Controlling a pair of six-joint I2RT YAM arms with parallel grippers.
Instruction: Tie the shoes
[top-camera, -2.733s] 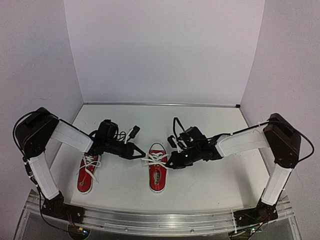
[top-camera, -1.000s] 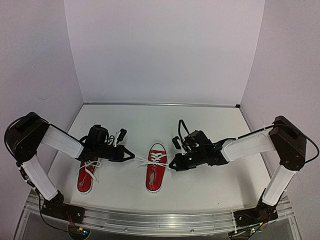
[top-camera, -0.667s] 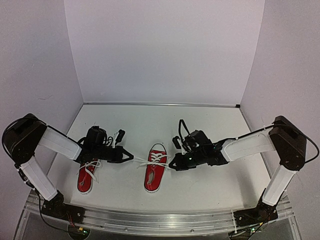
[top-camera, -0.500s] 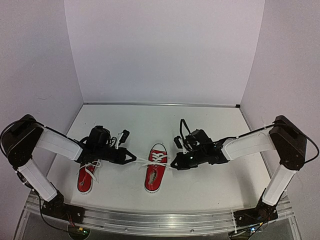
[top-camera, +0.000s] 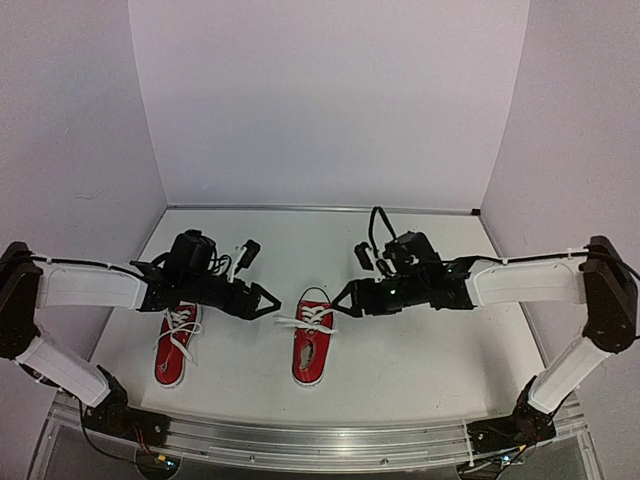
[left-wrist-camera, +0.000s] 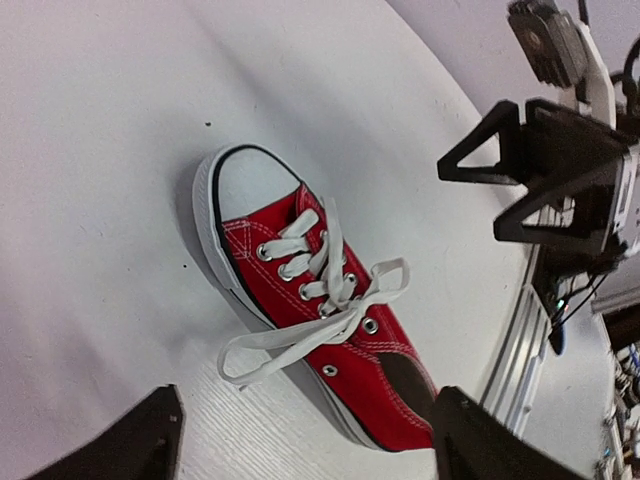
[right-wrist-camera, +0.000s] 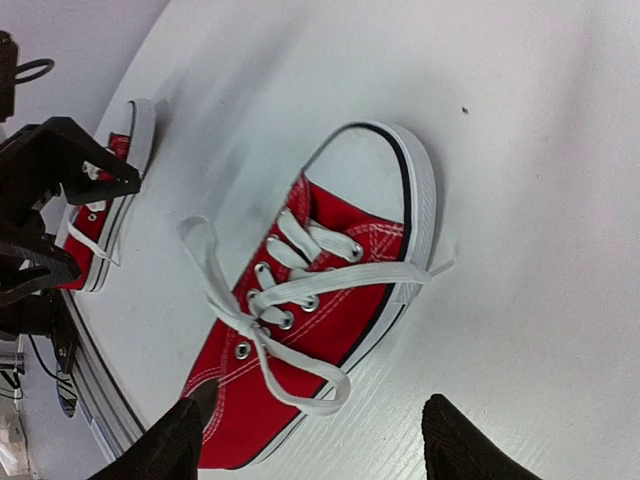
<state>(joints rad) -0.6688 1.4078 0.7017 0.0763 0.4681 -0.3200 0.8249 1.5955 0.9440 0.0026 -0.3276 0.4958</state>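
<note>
Both shoes (top-camera: 313, 338) lengthwise near–far, toes twd back wall (top-camera: 320, 100); L+R jaws spread — empty

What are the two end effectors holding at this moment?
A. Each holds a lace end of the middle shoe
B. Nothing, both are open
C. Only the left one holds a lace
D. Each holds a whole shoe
B: the left end effector and the right end effector stand open on either side of the middle shoe, and its laces lie free of both.
</note>
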